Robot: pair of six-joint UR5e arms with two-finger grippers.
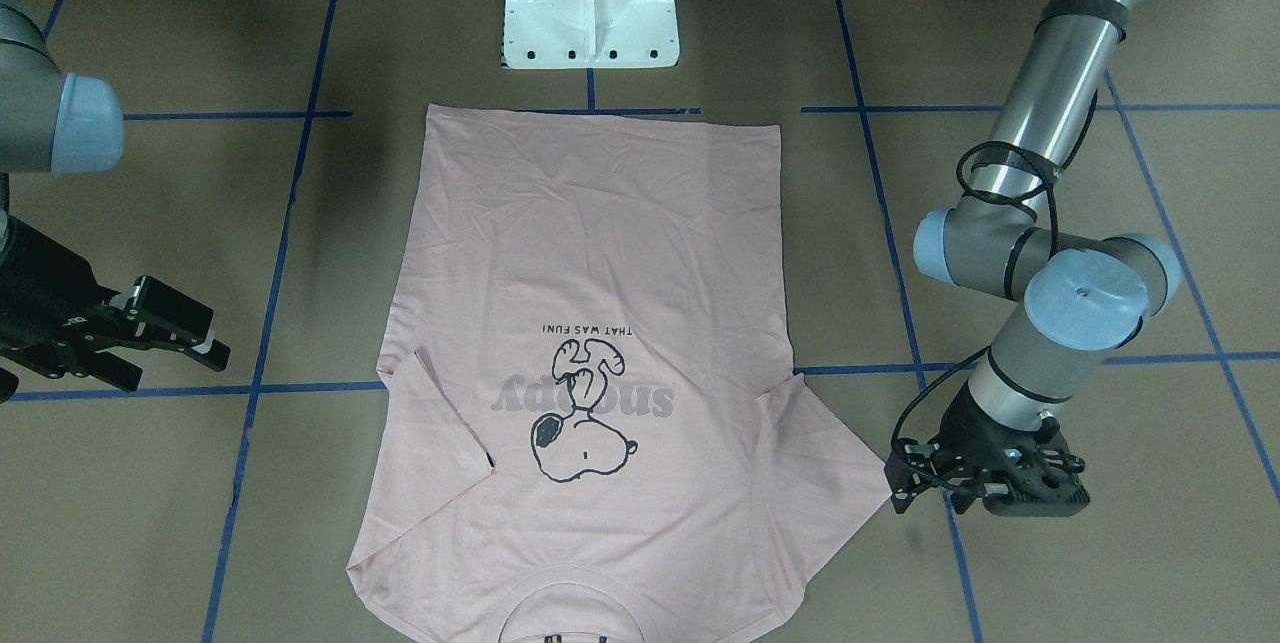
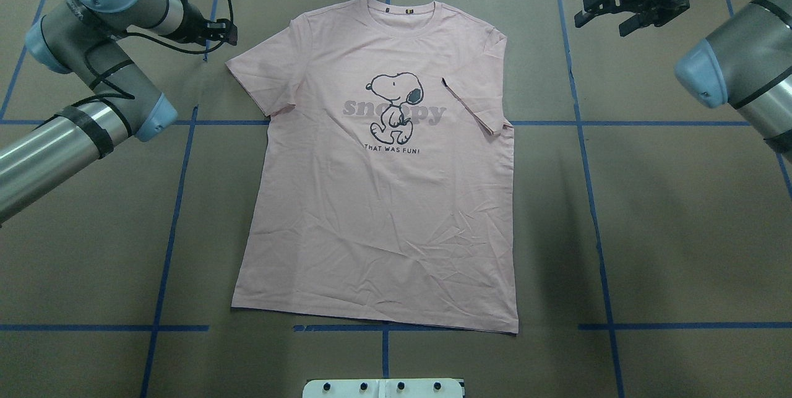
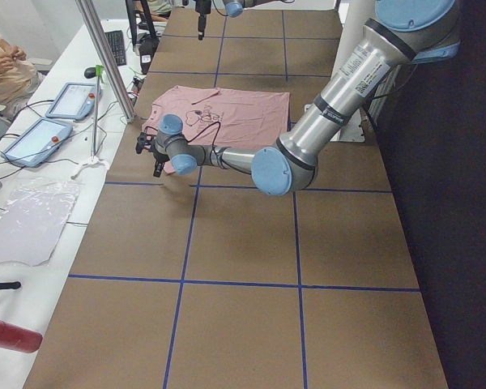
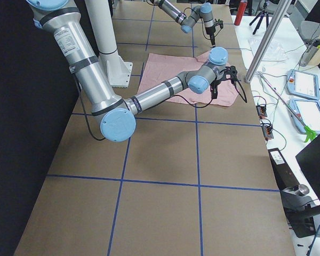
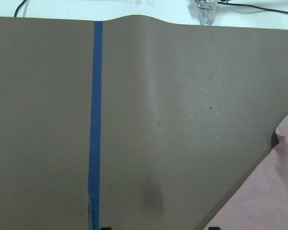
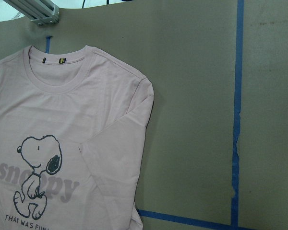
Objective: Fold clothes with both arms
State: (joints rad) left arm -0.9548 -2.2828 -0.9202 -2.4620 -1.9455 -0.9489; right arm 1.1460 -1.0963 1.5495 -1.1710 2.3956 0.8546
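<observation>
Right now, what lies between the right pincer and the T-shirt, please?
Overhead view: only bare table and one blue tape line separate right pincer from T-shirt.

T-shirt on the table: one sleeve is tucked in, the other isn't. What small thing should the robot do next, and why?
Probably lower the left gripper onto the spread-out left sleeve and pinch its edge. The right sleeve already lies folded over the chest of the pink T-shirt, the left one lies flat, and the open, empty left gripper hangs just beside it.
</observation>
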